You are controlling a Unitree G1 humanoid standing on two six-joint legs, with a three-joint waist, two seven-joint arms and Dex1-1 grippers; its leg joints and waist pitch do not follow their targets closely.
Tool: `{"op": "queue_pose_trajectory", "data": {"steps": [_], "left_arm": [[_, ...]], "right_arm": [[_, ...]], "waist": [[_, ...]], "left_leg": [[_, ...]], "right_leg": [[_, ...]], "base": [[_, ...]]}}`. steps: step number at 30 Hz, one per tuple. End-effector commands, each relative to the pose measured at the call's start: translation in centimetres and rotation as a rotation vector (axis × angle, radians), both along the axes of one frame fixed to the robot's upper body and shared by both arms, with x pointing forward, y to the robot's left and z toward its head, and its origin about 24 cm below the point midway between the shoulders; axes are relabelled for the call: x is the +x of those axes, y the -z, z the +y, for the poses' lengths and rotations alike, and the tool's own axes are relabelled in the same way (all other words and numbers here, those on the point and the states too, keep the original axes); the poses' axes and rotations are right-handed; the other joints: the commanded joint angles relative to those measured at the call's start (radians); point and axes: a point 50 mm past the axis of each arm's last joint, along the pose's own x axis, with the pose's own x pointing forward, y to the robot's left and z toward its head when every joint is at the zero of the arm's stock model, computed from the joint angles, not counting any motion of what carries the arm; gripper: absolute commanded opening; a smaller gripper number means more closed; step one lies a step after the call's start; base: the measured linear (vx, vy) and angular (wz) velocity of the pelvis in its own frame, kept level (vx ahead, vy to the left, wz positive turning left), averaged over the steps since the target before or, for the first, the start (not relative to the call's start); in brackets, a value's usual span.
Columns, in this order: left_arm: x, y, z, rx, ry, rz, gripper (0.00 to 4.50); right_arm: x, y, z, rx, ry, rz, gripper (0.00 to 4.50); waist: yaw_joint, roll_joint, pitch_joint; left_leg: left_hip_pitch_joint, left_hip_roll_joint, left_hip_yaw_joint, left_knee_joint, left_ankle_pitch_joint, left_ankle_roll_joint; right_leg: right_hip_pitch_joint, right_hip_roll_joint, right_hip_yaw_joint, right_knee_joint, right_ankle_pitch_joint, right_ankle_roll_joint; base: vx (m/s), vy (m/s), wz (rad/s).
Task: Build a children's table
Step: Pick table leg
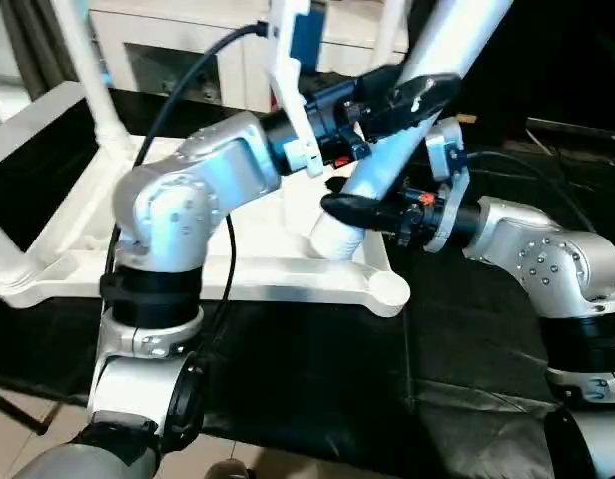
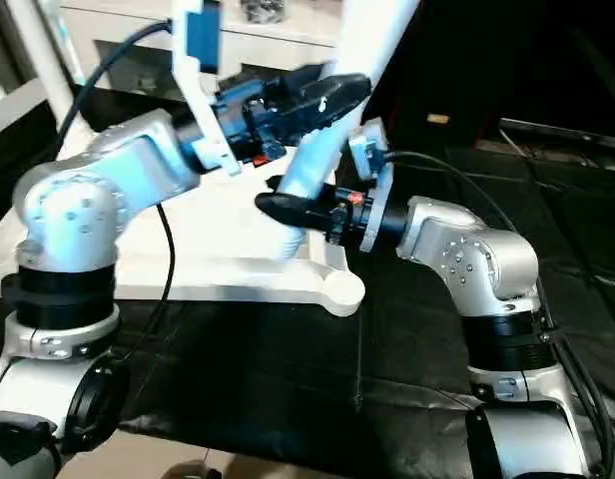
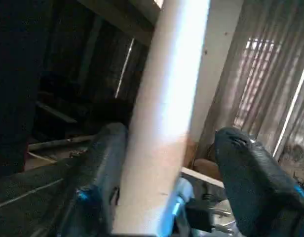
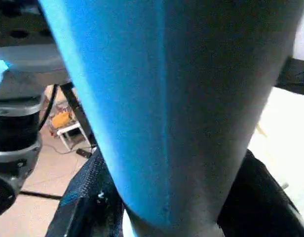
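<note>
The white tabletop (image 1: 288,274) lies upside down on a black-covered bench. A long white leg (image 1: 387,160) leans tilted over it, with its thick lower end in the air above the underside. My left gripper (image 1: 417,100) stands open around the leg higher up. In the left wrist view one finger (image 3: 100,173) touches the leg (image 3: 162,123) and the other finger (image 3: 255,177) stands apart from it. My right gripper (image 1: 352,205) is shut on the leg near its lower end, its black fingers (image 4: 88,202) against both sides of the leg (image 4: 181,98).
Another leg (image 1: 93,70) stands upright in the far left corner of the tabletop, and one more (image 1: 3,239) rises at the near left. A white glass-door cabinet (image 1: 168,50) stands behind. Black cloth covers the bench in front and to the right (image 1: 467,339).
</note>
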Motion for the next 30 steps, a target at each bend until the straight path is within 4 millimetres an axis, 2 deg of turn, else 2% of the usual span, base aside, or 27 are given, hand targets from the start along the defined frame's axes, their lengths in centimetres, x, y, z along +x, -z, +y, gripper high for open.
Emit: {"op": "queue_pose_trajectory", "data": {"steps": [1,3,6,7,10,11,12,13,14,15,16,17,19,20,21,22,24,26,27,29,30], "left_arm": [[-1.6,-1.0,-1.4,-0.022,0.14,-0.046,3.43],[-1.2,-1.4,-1.0,-0.055,0.105,-0.038,3.66],[-0.4,-1.7,-0.1,-0.084,0.036,-0.055,3.81],[-0.1,-1.7,0.3,-0.083,0.015,-0.061,3.82],[1.3,-1.1,2.2,-0.031,-0.088,-0.087,3.83],[2.0,-0.3,3.1,0.044,-0.141,-0.11,3.83],[2.0,-0.2,3.1,0.046,-0.143,-0.11,3.83],[2.3,0.6,3.5,0.112,-0.168,-0.12,3.83],[2.5,1.1,3.8,0.155,-0.182,-0.126,3.83],[2.8,2.1,4.2,0.233,-0.199,-0.136,3.83],[3.0,3.3,4.6,0.316,-0.209,-0.142,3.83],[3.2,4.3,5.0,0.389,-0.211,-0.149,3.83],[3.2,6.0,5.5,0.496,-0.193,-0.162,3.83],[3.2,6.7,5.7,0.546,-0.176,-0.176,3.83],[3.1,7.3,5.8,0.575,-0.157,-0.185,3.83],[2.8,8.6,6.0,0.64,-0.106,-0.204,3.83],[2.5,10.0,6.0,0.698,-0.049,-0.214,3.83],[2.4,11.5,6.1,0.753,0.004,-0.196,3.83],[2.4,12.2,6.2,0.779,0.023,-0.189,3.83],[2.4,13.7,6.3,0.85,0.074,-0.183,3.83],[2.5,14.0,6.3,0.862,0.086,-0.181,3.83]], "right_arm": [[0.5,0.9,-0.7,-0.018,0.069,0.051,2.01],[0.5,1.1,-0.8,-0.017,0.084,0.051,1.96],[0.8,1.4,-1.2,-0.027,0.145,0.059,1.91],[0.9,1.5,-1.4,-0.033,0.169,0.061,1.91],[1.6,1.9,-2.8,-0.064,0.341,0.046,1.91],[1.8,2.1,-3.5,-0.094,0.43,-0.012,1.91],[1.8,2.1,-3.6,-0.094,0.432,-0.013,1.91],[1.8,2.4,-3.9,-0.121,0.465,-0.018,1.91],[1.7,2.6,-4.2,-0.138,0.484,-0.017,1.91],[1.6,3.0,-4.6,-0.181,0.513,-0.032,1.91],[1.5,3.3,-5.0,-0.199,0.541,-0.035,1.91],[1.3,3.5,-5.2,-0.208,0.563,-0.044,1.91],[1.0,3.6,-5.5,-0.206,0.594,-0.058,1.91],[0.9,3.6,-5.6,-0.208,0.607,-0.067,1.91],[0.7,3.7,-5.7,-0.207,0.618,-0.069,1.91],[0.5,3.9,-5.8,-0.2,0.645,-0.072,1.91],[0.1,4.1,-5.8,-0.19,0.658,-0.081,1.91],[-0.4,4.3,-5.5,-0.184,0.653,-0.093,1.91],[-0.7,4.4,-5.3,-0.183,0.65,-0.096,1.91],[-1.3,4.6,-5.0,-0.188,0.627,-0.119,1.91],[-1.4,4.7,-4.9,-0.192,0.621,-0.123,1.91]], "waist": [[0.0,-0.006,-0.077],[0.001,-0.007,-0.078],[0.0,-0.009,-0.078],[-0.002,-0.01,-0.077],[-0.004,-0.008,-0.076],[-0.004,0.001,-0.077],[-0.006,-0.001,-0.077],[-0.004,0.006,-0.078],[-0.007,0.005,-0.079],[-0.007,0.019,-0.08],[-0.009,0.016,-0.08],[-0.006,0.022,-0.081],[-0.006,0.027,-0.082],[-0.008,0.023,-0.082],[-0.008,0.024,-0.083],[-0.008,0.033,-0.082],[-0.011,0.033,-0.081],[-0.009,0.049,-0.081],[-0.011,0.043,-0.081],[-0.011,0.048,-0.079],[-0.01,0.047,-0.08]], "left_leg": [[0.017,0.028,-0.002,-0.06,-0.061,-0.015],[0.015,0.028,-0.002,-0.059,-0.062,-0.022],[0.013,0.026,-0.003,-0.059,-0.055,-0.013],[0.01,0.024,-0.003,-0.06,-0.053,-0.014],[0.013,0.022,-0.003,-0.063,-0.062,-0.027],[0.019,0.025,-0.004,-0.065,-0.076,-0.044],[0.017,0.024,-0.004,-0.065,-0.075,-0.049],[0.02,0.026,-0.007,-0.067,-0.074,-0.056],[0.019,0.026,-0.006,-0.067,-0.075,-0.057],[0.021,0.026,-0.008,-0.067,-0.076,-0.062],[0.021,0.026,-0.006,-0.066,-0.081,-0.063],[0.022,0.027,-0.007,-0.067,-0.081,-0.061],[0.022,0.025,-0.008,-0.068,-0.095,-0.065],[0.021,0.026,-0.008,-0.069,-0.099,-0.065],[0.021,0.026,-0.008,-0.07,-0.1,-0.068],[0.022,0.027,-0.01,-0.07,-0.103,-0.068],[0.02,0.026,-0.008,-0.071,-0.115,-0.069],[0.023,0.027,-0.008,-0.07,-0.138,-0.072],[0.021,0.027,-0.009,-0.071,-0.148,-0.071],[0.019,0.024,-0.008,-0.072,-0.166,-0.062],[0.019,0.024,-0.008,-0.072,-0.162,-0.061]], "right_leg": [[0.051,-0.071,0.038,-0.062,-0.016,-0.231],[0.052,-0.07,0.038,-0.061,-0.008,-0.238],[0.056,-0.071,0.038,-0.062,0.004,-0.22],[0.058,-0.069,0.038,-0.063,-0.004,-0.211],[0.053,-0.069,0.039,-0.07,-0.049,-0.179],[0.047,-0.068,0.04,-0.071,-0.077,-0.156],[0.049,-0.067,0.039,-0.071,-0.075,-0.149],[0.048,-0.068,0.038,-0.068,-0.066,-0.142],[0.048,-0.066,0.039,-0.067,-0.055,-0.143],[0.047,-0.064,0.038,-0.061,-0.03,-0.151],[0.047,-0.064,0.038,-0.062,-0.011,-0.155],[0.045,-0.064,0.039,-0.061,0.003,-0.155],[0.047,-0.063,0.038,-0.06,0.009,-0.157],[0.049,-0.065,0.039,-0.062,0.012,-0.16],[0.049,-0.065,0.038,-0.059,0.018,-0.164],[0.045,-0.066,0.038,-0.066,0.016,-0.167],[0.047,-0.066,0.04,-0.061,0.021,-0.175],[0.043,-0.068,0.039,-0.062,0.005,-0.185],[0.047,-0.068,0.04,-0.061,0.001,-0.187],[0.047,-0.068,0.042,-0.07,-0.04,-0.178],[0.048,-0.07,0.042,-0.071,-0.052,-0.176]], "base": [[0.0,0.0,0.0],[0.0,0.0,0.0],[0.0,0.0,0.0],[0.0,0.0,0.0],[0.0,0.0,0.0],[0.0,0.0,0.0],[0.0,0.0,0.0],[0.0,0.0,0.0],[0.0,0.0,0.0],[0.0,0.0,0.0],[0.0,0.0,0.0],[0.0,0.0,0.0],[0.0,0.0,0.0],[0.0,0.0,0.0],[0.0,0.0,0.0],[0.0,0.0,0.0],[0.0,0.0,0.0],[0.0,0.0,0.0],[0.0,0.0,0.0],[0.0,0.0,0.0],[0.0,0.0,0.0]]}}
